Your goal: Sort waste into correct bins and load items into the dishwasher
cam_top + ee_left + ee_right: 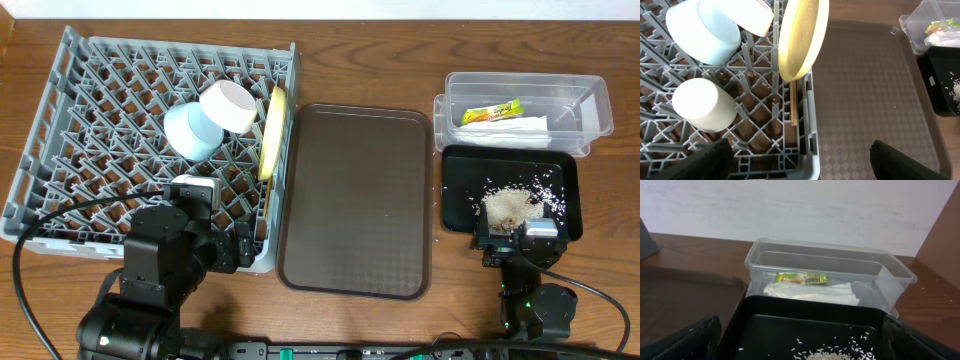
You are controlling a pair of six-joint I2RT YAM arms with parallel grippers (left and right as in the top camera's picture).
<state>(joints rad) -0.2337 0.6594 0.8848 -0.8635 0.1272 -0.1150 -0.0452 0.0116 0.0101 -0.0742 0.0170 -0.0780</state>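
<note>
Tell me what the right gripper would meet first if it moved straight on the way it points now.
Most likely the black tray and the rice scraps in it; the clear tub stands behind. Depth is unclear.

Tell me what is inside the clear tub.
The tub holds a green-and-orange wrapper and a crumpled white napkin, the wrapper at the napkin's edge. Anything under the napkin is covered and cannot be seen.
</note>
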